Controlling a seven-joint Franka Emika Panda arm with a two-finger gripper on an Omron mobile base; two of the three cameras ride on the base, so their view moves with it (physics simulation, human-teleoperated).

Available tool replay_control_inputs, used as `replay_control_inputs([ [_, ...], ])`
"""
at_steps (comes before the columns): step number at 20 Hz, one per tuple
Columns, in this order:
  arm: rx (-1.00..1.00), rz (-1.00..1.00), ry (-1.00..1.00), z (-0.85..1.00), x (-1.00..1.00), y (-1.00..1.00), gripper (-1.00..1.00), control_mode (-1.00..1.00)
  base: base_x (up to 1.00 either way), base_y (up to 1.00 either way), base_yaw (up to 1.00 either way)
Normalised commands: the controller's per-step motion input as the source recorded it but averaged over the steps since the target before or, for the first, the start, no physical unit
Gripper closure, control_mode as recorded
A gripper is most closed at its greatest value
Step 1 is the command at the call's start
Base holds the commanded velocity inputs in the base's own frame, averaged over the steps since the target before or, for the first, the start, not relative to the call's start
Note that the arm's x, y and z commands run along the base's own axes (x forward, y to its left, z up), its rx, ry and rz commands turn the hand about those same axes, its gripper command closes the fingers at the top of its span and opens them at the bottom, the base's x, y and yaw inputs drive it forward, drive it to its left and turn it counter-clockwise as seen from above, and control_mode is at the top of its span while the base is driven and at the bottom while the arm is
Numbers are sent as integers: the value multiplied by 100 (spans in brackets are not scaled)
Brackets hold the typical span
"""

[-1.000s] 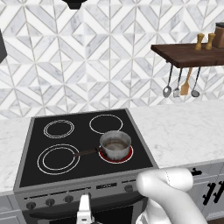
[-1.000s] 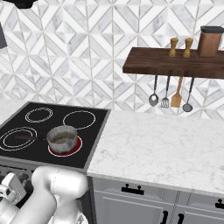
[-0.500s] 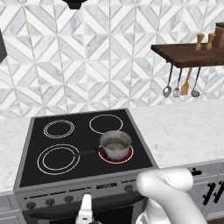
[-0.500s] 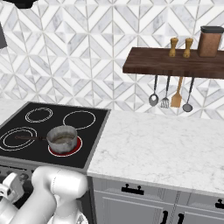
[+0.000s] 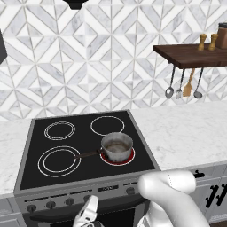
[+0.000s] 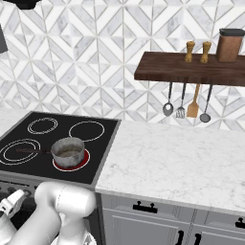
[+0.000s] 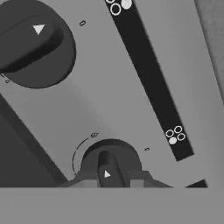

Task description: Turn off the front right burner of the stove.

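Gripper (image 7: pixel 113 183), half open a second ago, now closed on a round dark knob (image 7: pixel 109 162) at the stove's (image 5: pixel 88 133) smooth grey steel front edge.

You see a small steel saucepan (image 5: pixel 117 147), a white marble bench (image 6: pixel 177 162) and a dark wooden shelf (image 6: pixel 191 72) hung with 4 utensils (image 6: pixel 186 105).

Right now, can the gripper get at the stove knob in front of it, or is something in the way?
Probably yes. In the hand view the knob sits right at the gripper, whose jaws look shut on it, with nothing between. The saucepan stands up on the cooktop, away from the front panel.
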Motion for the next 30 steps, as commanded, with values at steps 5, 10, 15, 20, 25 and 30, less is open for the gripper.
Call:
replay_control_inputs([
  [5,44,-18,0,0,15,0,100,-100,0,0,0],
  [10,44,-19,0,0,17,0,100,-100,0,0,0],
  [15,45,-20,0,0,18,0,100,-100,0,0,0],
  [20,43,-22,0,0,29,0,100,-100,0,0,0],
  [25,43,-25,0,0,38,0,100,-100,0,0,0],
  [30,41,-27,0,0,47,0,100,-100,0,0,0],
])
